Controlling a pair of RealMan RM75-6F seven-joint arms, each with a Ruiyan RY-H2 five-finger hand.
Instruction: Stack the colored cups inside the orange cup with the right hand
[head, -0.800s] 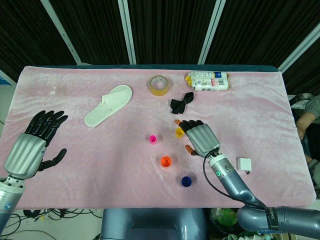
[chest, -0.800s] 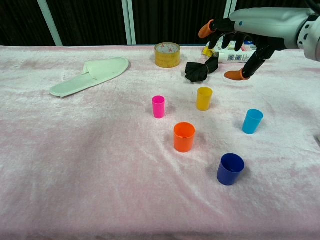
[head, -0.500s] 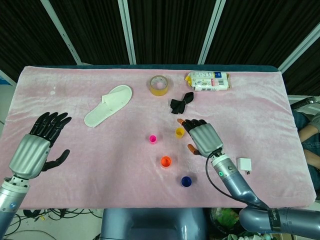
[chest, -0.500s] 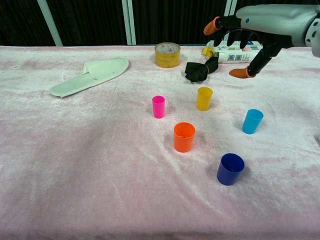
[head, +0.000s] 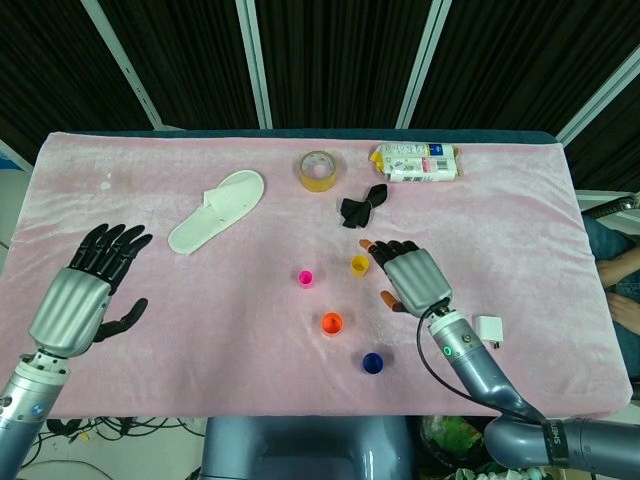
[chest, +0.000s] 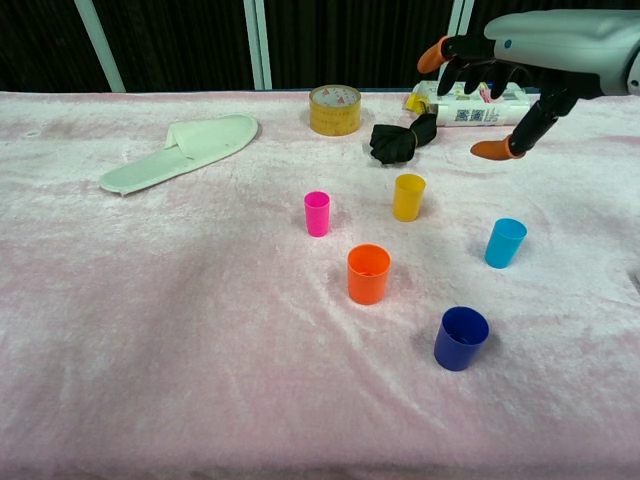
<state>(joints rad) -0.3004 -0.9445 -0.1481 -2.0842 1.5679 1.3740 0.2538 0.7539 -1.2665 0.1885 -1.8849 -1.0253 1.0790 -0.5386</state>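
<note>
The right hand (chest: 500, 75) hovers with fingers spread, holding nothing, above and behind the light blue cup (chest: 505, 242). The orange cup (chest: 368, 273) stands upright left of that cup, between the yellow cup (chest: 408, 196) and dark blue cup (chest: 461, 338). The left hand (head: 85, 290) is also spread and empty, far to the left.

The desk (head: 520, 190) is draped in a pale pink plush cloth (head: 200, 330) whose nap shows creases and darker brushed patches, with a dark blue-grey edge visible along its far side. Behind it hangs a black ribbed wall or curtain (head: 340, 60), crossed by slanting white bars (head: 255, 60). Below the near edge sits a grey rounded housing (head: 300, 450), and loose cables (head: 80, 430), as far as one can tell, lie on the floor.
</note>
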